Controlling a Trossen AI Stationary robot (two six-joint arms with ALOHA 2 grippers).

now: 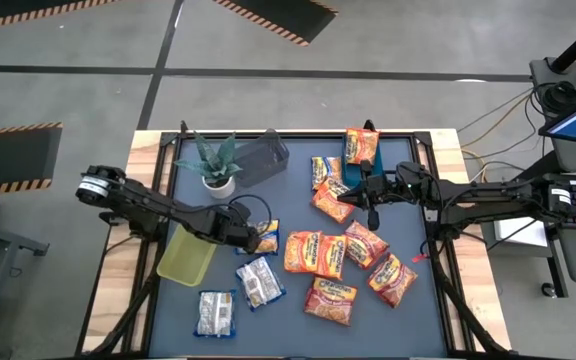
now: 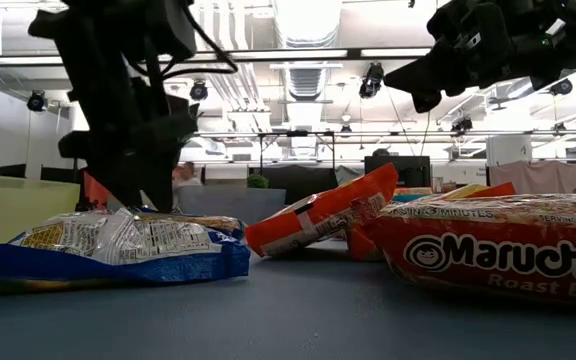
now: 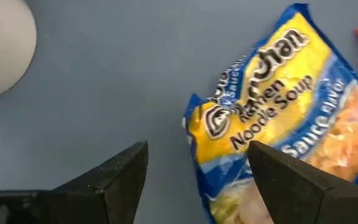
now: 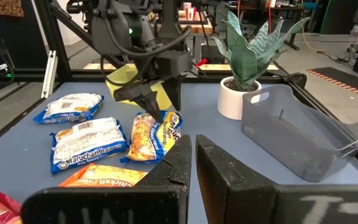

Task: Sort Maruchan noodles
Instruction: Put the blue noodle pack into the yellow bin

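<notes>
Yellow-and-blue plastic is what the left gripper (image 1: 253, 236) is hanging over: one yellow packet (image 1: 267, 237) of the Maruchan noodles is lying flat on the dark counter (image 1: 268, 320), just beside the clear yellow bin (image 1: 186, 258) and between it and the orange-red heap (image 1: 343, 255) further right. In the left wrist view the jaws are standing spread wide with nothing between them, and the packet (image 3: 278, 118) is sitting off to one side, under one finger rather than centred in the gap; its long axis is running at a slant to the line between the fingers. My reading is that the coming move is turning on shifting sideways and twisting the wrist until the fingers are straddling the packet's narrow width. This arm is plainly the nearer one. The right gripper (image 1: 372, 210) is waiting above the orange-red packets, well apart from the yellow one, with its jaws pressed together on nothing. Two whitish-silver packets (image 1: 260, 282) are lying near the front edge, and the potted plant (image 1: 214, 165) and a clear grey bin (image 1: 260, 160) are standing behind.
</notes>
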